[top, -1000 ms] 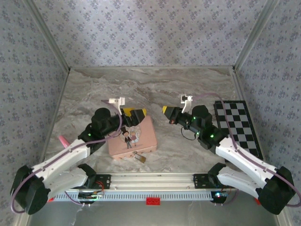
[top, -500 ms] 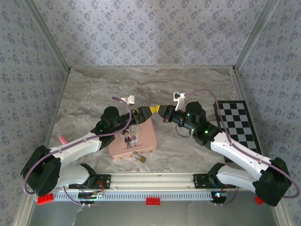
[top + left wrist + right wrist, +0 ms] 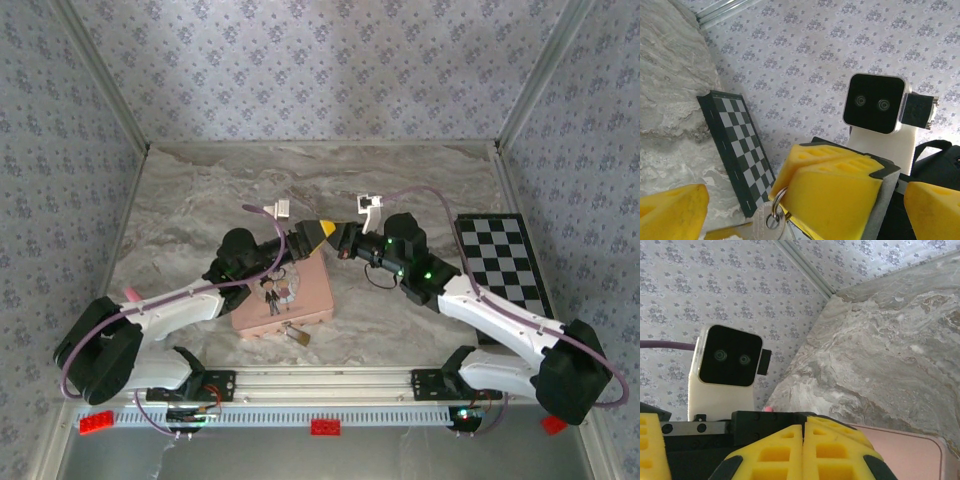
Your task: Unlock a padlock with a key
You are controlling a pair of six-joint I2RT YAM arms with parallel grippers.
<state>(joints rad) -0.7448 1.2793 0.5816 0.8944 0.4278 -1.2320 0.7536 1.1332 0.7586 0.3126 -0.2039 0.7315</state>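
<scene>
Right hand pressed together, pinching small silver key by its ring; left hand spread either side | tiny brass padlock at near edge of pink rectangular tin; marble tabletop

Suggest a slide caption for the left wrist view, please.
The right gripper, shut on the key, sits inside the open left gripper.

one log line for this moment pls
right pincer: shut on key | left pincer: open, tip to tip with right | padlock: at pink tin's near edge, untouched
</scene>
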